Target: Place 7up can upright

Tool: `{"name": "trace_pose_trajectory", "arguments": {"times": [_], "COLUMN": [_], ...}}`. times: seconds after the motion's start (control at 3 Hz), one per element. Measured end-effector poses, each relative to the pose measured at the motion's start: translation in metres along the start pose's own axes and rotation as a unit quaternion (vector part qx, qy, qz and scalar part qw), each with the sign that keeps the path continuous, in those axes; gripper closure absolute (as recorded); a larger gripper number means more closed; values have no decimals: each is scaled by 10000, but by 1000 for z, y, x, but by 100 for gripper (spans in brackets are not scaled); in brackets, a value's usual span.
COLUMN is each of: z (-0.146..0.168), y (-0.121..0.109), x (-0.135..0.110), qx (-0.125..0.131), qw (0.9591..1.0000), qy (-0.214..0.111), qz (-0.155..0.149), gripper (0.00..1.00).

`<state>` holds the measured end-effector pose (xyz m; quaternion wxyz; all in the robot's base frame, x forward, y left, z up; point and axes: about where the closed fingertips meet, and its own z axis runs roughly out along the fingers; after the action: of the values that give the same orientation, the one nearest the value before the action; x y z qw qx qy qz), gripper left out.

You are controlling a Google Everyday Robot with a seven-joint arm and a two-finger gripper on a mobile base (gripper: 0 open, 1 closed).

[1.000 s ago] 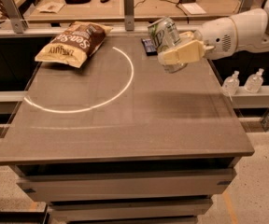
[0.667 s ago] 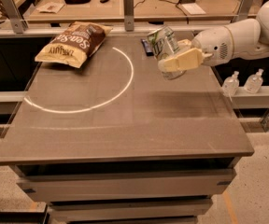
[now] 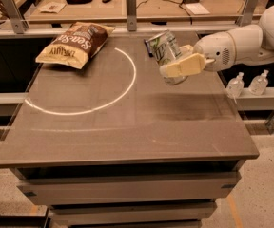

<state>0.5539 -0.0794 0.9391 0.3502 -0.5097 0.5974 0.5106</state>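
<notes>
**Can held aloft, not yet placed.**
The claw (image 3: 171, 65), over the far right of the tabletop (image 3: 127, 127), is closed around the 7up can (image 3: 164, 46). The can hangs tilted, apparently clear of the surface, well right of the chip bag (image 3: 75, 44). Grasp and lift look done; righting, lowering and release remain.

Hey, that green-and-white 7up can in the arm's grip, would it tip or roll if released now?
The green-and-white aluminium 7up can sits tilted in the cream end effector above the right rear of the grey table. Dropped, it would likely topple, then roll, being cylindrical. Smooth metal may slip.
</notes>
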Motion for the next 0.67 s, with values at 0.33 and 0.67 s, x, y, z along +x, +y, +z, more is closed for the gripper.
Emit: {"name": "trace_pose_trajectory", "arguments": {"times": [0.33, 0.67], "z": [-1, -2], "y": [6, 15], "x": [15, 29], "qx": [225, 536], "qw": [9996, 9984], "qy": [142, -10], "qz": [6, -203], "gripper": [100, 100]}}
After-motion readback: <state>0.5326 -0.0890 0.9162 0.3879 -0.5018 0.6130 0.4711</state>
